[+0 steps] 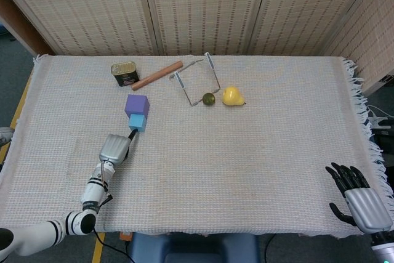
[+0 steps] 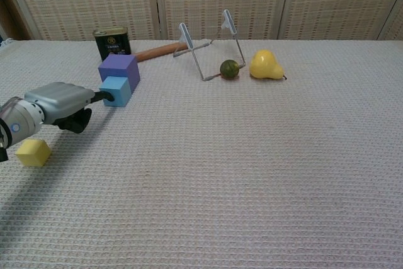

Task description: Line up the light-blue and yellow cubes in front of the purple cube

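The purple cube stands at the left of the cloth. The light-blue cube sits right in front of it, touching it. My left hand lies just before the light-blue cube, most fingers curled under, one outstretched finger touching the cube's near face. The yellow cube rests on the cloth below and near that hand's wrist; the head view hides it under the arm. My right hand hovers at the table's near right corner, fingers spread, holding nothing.
Behind the purple cube are a dark tin can and a wooden rod. A wire rack, a small green ball and a yellow pear lie mid-table.
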{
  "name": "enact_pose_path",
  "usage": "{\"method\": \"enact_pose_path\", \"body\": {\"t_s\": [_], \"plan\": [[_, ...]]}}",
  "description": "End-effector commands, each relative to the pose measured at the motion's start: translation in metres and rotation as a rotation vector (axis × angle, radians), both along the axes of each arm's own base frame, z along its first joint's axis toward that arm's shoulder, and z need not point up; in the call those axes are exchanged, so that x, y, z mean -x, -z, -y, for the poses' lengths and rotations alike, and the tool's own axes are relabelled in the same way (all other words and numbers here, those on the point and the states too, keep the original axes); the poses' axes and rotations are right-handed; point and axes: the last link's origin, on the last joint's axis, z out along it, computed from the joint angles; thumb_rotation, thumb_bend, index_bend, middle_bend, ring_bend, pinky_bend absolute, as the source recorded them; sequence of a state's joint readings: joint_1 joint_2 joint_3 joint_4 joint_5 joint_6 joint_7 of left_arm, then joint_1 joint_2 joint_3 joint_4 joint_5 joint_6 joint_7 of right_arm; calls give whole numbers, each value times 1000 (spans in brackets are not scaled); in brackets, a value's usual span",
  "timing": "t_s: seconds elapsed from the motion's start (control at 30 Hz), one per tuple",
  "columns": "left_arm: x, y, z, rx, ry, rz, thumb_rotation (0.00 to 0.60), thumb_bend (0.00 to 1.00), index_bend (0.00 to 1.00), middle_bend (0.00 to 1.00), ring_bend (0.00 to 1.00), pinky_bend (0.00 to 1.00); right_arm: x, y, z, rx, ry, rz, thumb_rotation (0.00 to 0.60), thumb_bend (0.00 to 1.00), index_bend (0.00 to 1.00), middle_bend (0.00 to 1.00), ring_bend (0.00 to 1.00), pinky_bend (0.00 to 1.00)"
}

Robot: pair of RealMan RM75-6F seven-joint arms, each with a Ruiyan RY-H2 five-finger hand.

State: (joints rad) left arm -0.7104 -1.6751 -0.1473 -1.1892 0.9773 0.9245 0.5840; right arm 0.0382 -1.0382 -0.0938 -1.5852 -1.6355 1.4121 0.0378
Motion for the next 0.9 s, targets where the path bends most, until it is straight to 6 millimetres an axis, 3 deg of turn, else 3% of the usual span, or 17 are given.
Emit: {"method": "enact_pose_path", "body": {"t_s": [0.03,0.27,0.53,0.6,0.73,0.9], "plan": [[-1,0,0,1,3,-4,600,926,100,1000,1000,1000,0,0,0,-1,1,-1,600,113,0,0,0,0],[-2,1,2,2,9,-5,600,893,130,1000,1000,1000,0,0,0,0,-1,-1,600,114,0,0,0,0],[-7,-12,25,-21,51,33,600,815,204,1000,1000,1000,-2,0,-3,-6,-10,1,600,114,0,0,0,0],[-8,-19,35,-26,63,53,600,744,204,1000,1000,1000,-3,0,-4,-8,-14,1,600,114,0,0,0,0],[-3,-43,70,-15,56,132,600,492,192,1000,1000,1000,-4,1,-6,-15,-22,3,600,114,0,0,0,0],[14,-64,103,10,5,170,600,399,174,1000,1000,1000,-6,3,-8,-30,-36,6,600,114,0,0,0,0]]}}
